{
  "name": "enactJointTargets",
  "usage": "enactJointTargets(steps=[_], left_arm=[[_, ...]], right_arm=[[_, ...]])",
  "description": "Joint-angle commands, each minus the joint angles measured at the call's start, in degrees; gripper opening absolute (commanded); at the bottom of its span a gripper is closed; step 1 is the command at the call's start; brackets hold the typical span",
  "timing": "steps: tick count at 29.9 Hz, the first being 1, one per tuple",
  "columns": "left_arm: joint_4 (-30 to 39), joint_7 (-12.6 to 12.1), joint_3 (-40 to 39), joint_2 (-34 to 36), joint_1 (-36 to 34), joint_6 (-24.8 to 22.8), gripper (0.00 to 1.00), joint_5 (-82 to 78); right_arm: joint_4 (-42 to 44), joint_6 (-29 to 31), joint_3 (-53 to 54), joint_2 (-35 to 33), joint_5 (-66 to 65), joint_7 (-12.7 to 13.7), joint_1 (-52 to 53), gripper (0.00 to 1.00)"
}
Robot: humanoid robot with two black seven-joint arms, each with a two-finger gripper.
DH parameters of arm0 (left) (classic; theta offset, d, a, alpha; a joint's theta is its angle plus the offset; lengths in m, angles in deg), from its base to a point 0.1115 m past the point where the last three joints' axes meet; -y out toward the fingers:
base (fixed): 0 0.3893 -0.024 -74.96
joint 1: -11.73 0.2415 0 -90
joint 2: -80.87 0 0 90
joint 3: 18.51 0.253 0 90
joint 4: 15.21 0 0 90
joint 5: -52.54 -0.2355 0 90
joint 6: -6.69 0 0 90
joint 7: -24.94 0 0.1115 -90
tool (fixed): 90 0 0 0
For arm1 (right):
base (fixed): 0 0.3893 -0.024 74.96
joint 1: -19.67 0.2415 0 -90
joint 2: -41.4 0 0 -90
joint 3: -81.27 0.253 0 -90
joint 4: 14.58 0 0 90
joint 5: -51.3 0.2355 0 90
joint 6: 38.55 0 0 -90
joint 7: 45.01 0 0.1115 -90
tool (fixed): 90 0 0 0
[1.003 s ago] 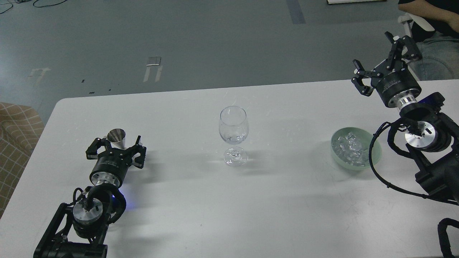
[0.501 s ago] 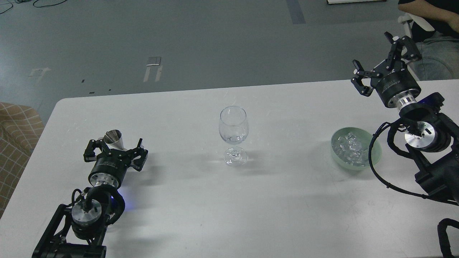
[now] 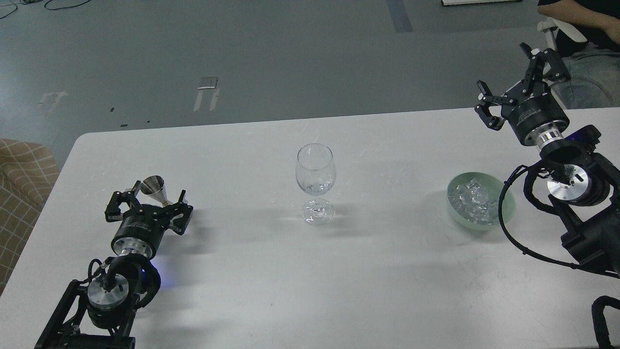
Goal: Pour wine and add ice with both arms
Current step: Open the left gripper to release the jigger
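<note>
Presently, left end effector (image 3: 146, 199) released beside small steel conical measure (image 3: 155, 189); right end effector (image 3: 516, 80) released, aloft. Next: grasp measure, pour.

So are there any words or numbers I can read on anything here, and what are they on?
White lettering on the body of the right gripper: too small and blurred to read.
Faint lettering on the body of the left gripper: too small and blurred to read.
Wine glass, green bowl, metal cup and table: no writing visible.
</note>
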Motion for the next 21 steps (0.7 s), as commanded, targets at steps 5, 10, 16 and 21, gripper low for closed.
enactJointTargets(steps=[5, 10, 16, 21], left_arm=[[1.4, 0.0, -0.3, 0.1, 1.8, -0.2, 0.98, 0.1], [2.6, 0.0, -0.3, 1.0, 3.0, -0.2, 0.98, 0.4], [5.4, -0.1, -0.9, 2.1, 6.2, -0.2, 0.98, 0.6], [6.9, -0.3, -1.8, 3.2, 9.1, -1.0, 0.98, 0.7]], right_arm=[[0.1, 0.0, 0.1, 0.0, 0.0, 0.0, 0.0, 1.00], [0.1, 0.0, 0.1, 0.0, 0.0, 0.0, 0.0, 1.00], [0.1, 0.0, 0.1, 0.0, 0.0, 0.0, 0.0, 1.00], [0.1, 0.0, 0.2, 0.0, 0.0, 0.0, 0.0, 1.00]])
